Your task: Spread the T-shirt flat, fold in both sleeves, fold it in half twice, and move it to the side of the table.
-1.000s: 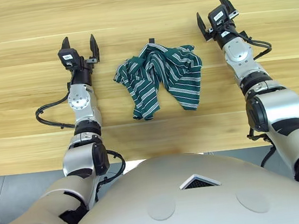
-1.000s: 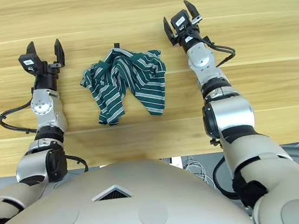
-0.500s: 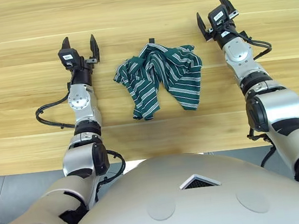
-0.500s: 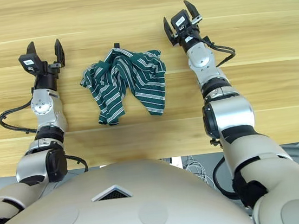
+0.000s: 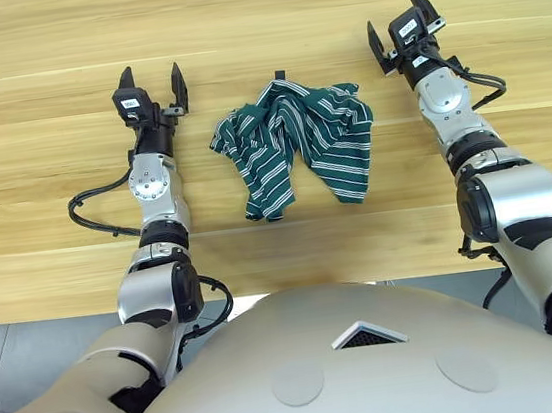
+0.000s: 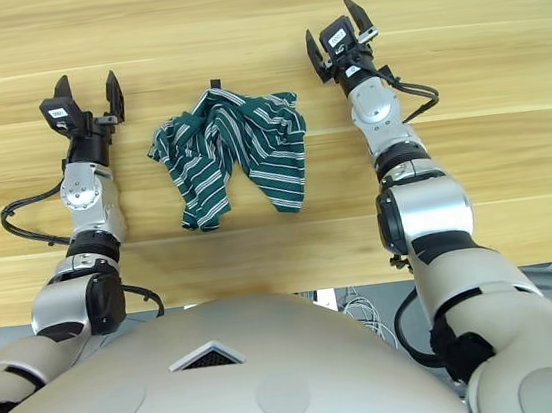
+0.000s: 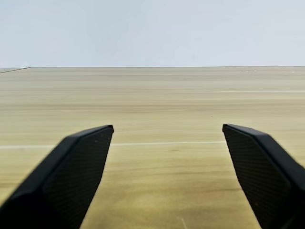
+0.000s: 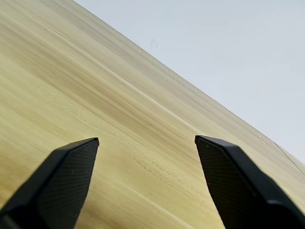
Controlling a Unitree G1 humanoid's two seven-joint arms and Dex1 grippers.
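A crumpled green T-shirt (image 5: 296,141) with white stripes lies bunched in the middle of the wooden table (image 5: 26,56). My left gripper (image 5: 152,82) hovers above the table just left of the shirt, open, with nothing between its fingers (image 7: 81,167). To the right of the shirt and a little farther back, my right gripper (image 5: 399,20) is open and empty, its fingers (image 8: 238,186) spread over bare wood. Neither gripper touches the shirt.
Bare wood stretches around the shirt on every side, with wide room toward the far edge. The table's near edge (image 5: 28,320) runs just in front of my body. A black cable (image 5: 91,214) loops beside my left forearm.
Both grippers have shifted a few pixels to the right. The shirt has not moved.
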